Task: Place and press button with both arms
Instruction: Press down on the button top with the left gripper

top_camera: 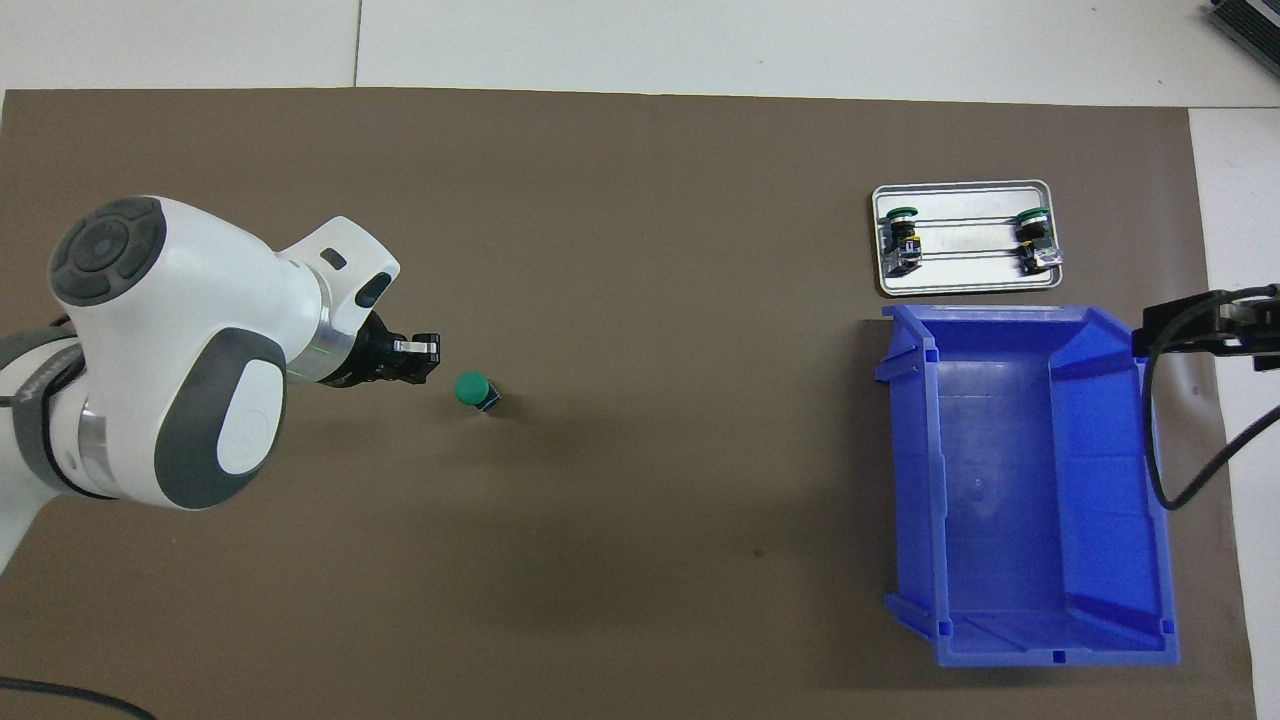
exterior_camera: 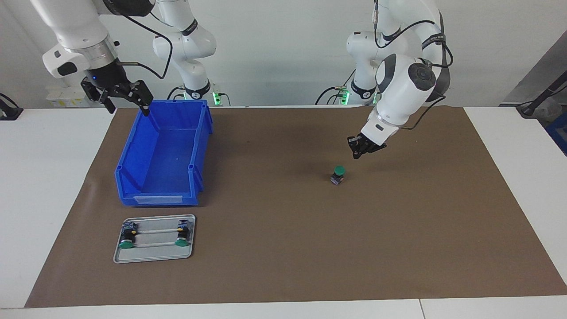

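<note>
In the facing view, a brown mat is covering most of a white table, and a pale wall is standing at the robots' end, with green lights glowing at the arm bases. The button is standing upright on the bare mat toward the left arm's end of the table, green cap up, touching nothing. The left gripper is hanging in the air over the mat just beside the button, clear of it, with its fingertips pressed together and nothing between them. The right gripper is waiting high over the robot-side corner of a blue bin, its fingers spread apart and holding nothing. The bin is sitting toward the right arm's end of the table, and a metal tray is lying just beside it, farther from the robots, carrying two more buttons that are lying on their sides. In the overhead view, the mat is filling nearly the whole picture, with white table showing along the top and right edges. The left gripper is pointing toward the button, with a gap of mat between them. This view is showing the whole floor of the bin and the tray with its buttons, while the right gripper is only partly showing at the picture's edge; the wall and the arm bases are appearing in the facing view alone.
</note>
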You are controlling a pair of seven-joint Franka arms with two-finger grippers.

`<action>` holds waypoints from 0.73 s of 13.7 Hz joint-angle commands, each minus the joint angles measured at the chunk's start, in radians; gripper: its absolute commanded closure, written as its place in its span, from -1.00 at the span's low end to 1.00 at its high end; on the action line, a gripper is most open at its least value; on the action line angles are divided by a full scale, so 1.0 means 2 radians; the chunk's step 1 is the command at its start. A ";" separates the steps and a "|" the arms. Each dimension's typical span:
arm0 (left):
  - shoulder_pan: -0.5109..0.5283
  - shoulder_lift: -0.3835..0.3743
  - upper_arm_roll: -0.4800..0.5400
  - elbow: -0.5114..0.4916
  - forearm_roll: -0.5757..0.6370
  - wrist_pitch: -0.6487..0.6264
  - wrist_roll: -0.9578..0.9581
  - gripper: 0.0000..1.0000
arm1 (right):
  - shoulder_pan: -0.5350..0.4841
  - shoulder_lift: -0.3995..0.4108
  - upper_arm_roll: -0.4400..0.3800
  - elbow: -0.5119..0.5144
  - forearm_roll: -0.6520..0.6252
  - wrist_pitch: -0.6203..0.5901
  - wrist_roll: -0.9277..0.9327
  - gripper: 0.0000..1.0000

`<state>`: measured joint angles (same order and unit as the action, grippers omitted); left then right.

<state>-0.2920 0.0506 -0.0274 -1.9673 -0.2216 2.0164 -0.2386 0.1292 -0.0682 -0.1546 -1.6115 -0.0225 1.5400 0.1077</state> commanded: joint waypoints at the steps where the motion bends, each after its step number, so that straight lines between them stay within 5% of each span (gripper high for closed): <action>1: -0.015 -0.008 0.007 -0.041 0.010 0.054 -0.016 1.00 | 0.000 -0.009 0.000 -0.008 0.005 0.003 0.003 -1.00; 10: -0.044 0.011 0.006 -0.086 0.010 0.148 -0.072 1.00 | 0.000 -0.009 0.000 -0.008 0.005 0.003 0.003 -1.00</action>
<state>-0.3646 0.0686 -0.0286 -2.1130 -0.2215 2.2670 -0.3597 0.1292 -0.0682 -0.1546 -1.6115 -0.0225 1.5400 0.1077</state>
